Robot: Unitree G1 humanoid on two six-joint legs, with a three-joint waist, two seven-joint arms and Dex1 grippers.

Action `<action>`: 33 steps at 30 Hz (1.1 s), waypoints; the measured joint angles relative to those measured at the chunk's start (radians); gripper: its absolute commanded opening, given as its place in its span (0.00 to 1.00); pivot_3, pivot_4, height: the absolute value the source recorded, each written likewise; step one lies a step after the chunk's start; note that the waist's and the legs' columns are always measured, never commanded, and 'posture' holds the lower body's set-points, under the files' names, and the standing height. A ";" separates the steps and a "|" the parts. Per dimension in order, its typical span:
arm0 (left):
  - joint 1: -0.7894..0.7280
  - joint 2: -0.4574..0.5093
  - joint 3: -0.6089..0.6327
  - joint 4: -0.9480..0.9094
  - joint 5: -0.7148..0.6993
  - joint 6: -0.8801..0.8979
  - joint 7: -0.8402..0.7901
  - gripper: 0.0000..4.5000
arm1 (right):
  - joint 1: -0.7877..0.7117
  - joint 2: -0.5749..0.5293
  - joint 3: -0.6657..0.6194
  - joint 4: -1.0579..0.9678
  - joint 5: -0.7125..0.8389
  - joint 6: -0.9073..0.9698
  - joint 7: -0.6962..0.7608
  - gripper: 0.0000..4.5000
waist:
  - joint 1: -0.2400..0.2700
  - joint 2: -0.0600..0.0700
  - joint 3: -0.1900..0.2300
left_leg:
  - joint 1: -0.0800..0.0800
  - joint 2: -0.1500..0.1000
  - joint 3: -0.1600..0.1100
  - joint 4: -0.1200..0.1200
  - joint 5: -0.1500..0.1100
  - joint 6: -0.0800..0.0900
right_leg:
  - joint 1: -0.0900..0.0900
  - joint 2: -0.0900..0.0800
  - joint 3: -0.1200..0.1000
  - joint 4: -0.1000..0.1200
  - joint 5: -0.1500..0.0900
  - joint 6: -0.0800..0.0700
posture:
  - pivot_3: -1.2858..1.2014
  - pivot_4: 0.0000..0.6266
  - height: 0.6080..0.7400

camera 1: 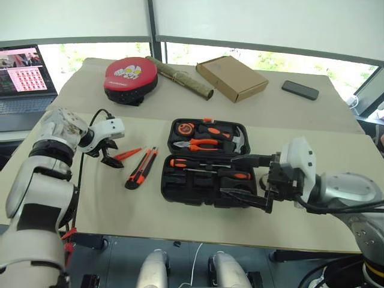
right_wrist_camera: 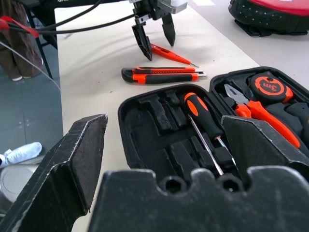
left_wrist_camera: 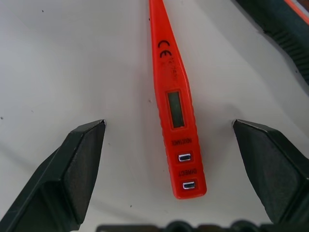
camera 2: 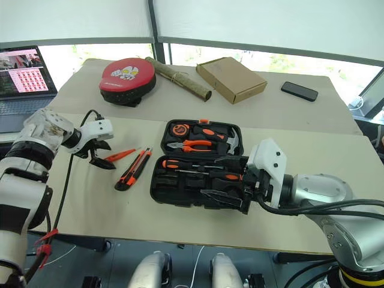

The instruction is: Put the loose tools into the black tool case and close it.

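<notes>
The black tool case (camera 1: 207, 162) lies open and flat near the front of the beige surface (camera 1: 300, 138) — a moulded plastic clamshell with rounded corners and shaped recesses. Two orange-and-black-handled screwdrivers (camera 1: 207, 168) sit in the near half; pliers (camera 1: 201, 144), a tape measure (camera 1: 185, 128) and a hammer (camera 1: 237, 141) fill the far half. Just left of the case the orange-black utility knife (camera 1: 141, 168) lies flat, long and blocky, and beside it the slim all-orange screwdriver (left_wrist_camera: 174, 96), a smooth tapering plastic body with a small window and two buttons. The left gripper (camera 1: 108, 153) hangs over that slim tool's handle end, its two black wedge-shaped fingers (left_wrist_camera: 77, 169) spread wide on either side, gripping nothing. The right gripper (camera 1: 249, 180) hovers at the case's right side, fingers equally wide apart and empty — its matte, slightly scuffed pads (right_wrist_camera: 72, 164) frame the case interior
</notes>
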 measured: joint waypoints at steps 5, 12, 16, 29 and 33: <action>-0.017 -0.024 0.003 0.040 0.023 -0.038 -0.010 0.52 | 0.022 -0.029 -0.026 -0.024 0.055 0.011 -0.040 1.00 | 0.004 0.000 -0.001 | 0.000 -0.001 -0.001 0.002 0.000 0.000 | 0.001 -0.001 0.000 0.000 0.000 0.001 | 0.52 0.24 1.00; -0.017 -0.032 0.019 0.045 0.035 -0.060 0.002 0.09 | 0.034 -0.060 -0.059 -0.031 0.116 0.011 -0.073 1.00 | 0.001 0.000 -0.001 | 0.000 -0.001 -0.001 0.002 0.000 0.000 | 0.001 0.000 0.000 0.001 0.000 0.001 | 0.52 0.24 1.00; -0.005 0.003 0.043 0.038 0.028 -0.089 0.007 0.09 | 0.070 -0.081 -0.093 -0.025 0.142 0.011 -0.079 1.00 | -0.001 -0.001 -0.001 | 0.000 -0.001 -0.001 0.002 0.000 0.000 | 0.001 0.000 0.000 0.001 0.000 0.001 | 0.52 0.24 1.00; 0.147 -0.069 0.135 -0.647 -0.211 -0.021 -0.224 0.09 | 0.241 -0.123 -0.163 0.002 0.161 0.007 -0.074 1.00 | 0.002 -0.004 0.001 | -0.003 -0.001 -0.003 0.009 -0.001 0.002 | 0.003 -0.001 0.000 0.001 0.001 0.004 | 0.52 0.24 1.00; 0.177 -0.076 0.042 -0.815 -0.173 0.146 -0.252 0.09 | 0.251 -0.114 -0.160 0.002 0.155 0.004 -0.086 1.00 | -0.024 -0.004 0.001 | -0.002 -0.001 -0.005 0.008 -0.001 0.002 | 0.002 0.002 0.002 0.002 0.001 0.003 | 0.52 0.24 1.00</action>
